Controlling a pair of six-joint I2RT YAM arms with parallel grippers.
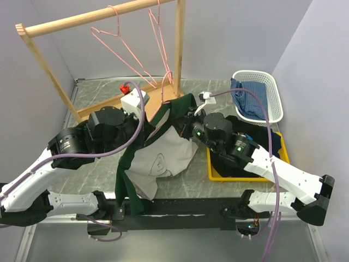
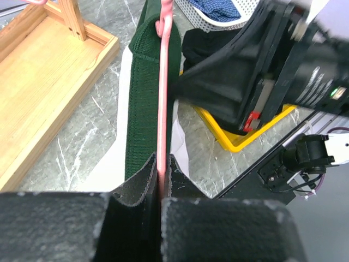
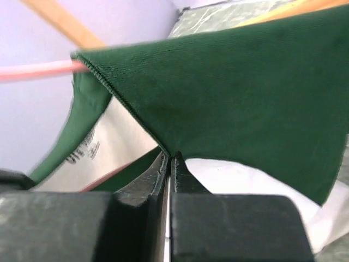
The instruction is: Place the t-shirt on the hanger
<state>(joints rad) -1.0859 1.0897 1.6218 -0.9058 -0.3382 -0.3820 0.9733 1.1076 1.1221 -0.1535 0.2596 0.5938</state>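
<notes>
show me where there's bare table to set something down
Bare grey marble table lies left of the cream-white, green-sleeved t-shirt, in front of the wooden rack base; another strip sits between shirt and yellow tray. The centre is crowded.

Nothing can be read with certainty. The t-shirt (image 3: pixel 229 93) has a few lines of dark print (image 3: pixel 83 152) on its pale cloth, at the lower left of the right wrist view, too blurred to read. At the upper right of the left wrist view, white lettering (image 2: pixel 315 82) on a black arm casing (image 2: pixel 256 76) is too small.
</notes>
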